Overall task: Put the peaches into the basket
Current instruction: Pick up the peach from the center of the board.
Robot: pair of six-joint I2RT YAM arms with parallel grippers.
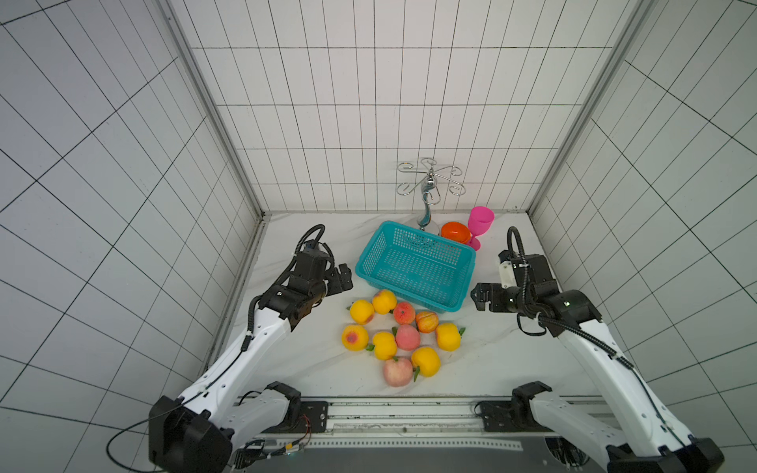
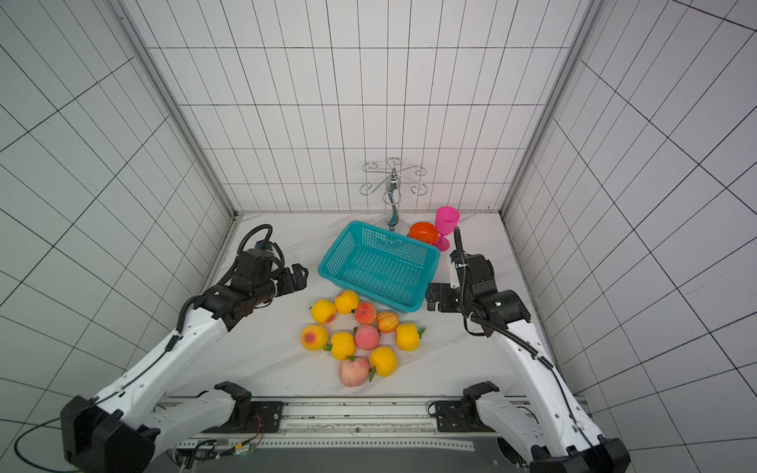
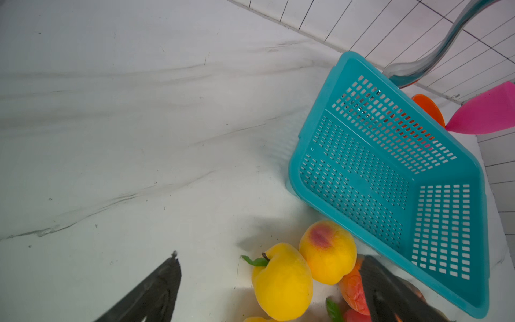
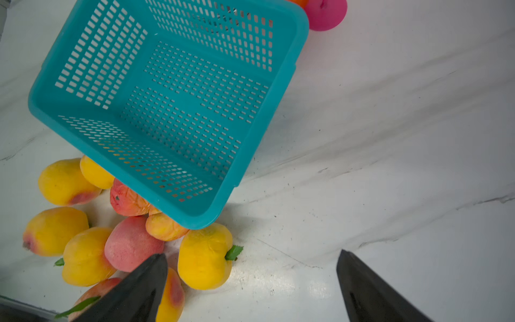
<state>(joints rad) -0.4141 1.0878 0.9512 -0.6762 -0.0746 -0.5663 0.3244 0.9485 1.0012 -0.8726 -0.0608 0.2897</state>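
Several peaches, yellow-orange and pink-red, lie in a cluster on the white marble table in both top views. Just behind them sits the empty teal basket. My left gripper hovers open to the left of the basket. In the left wrist view it stands above a yellow peach beside the basket. My right gripper is open at the basket's right corner, holding nothing. A yellow peach lies by one of its fingers, near the basket.
Behind the basket stand a chrome hook stand, an orange bowl and a pink goblet. Tiled walls close the table in on the left, the right and the back.
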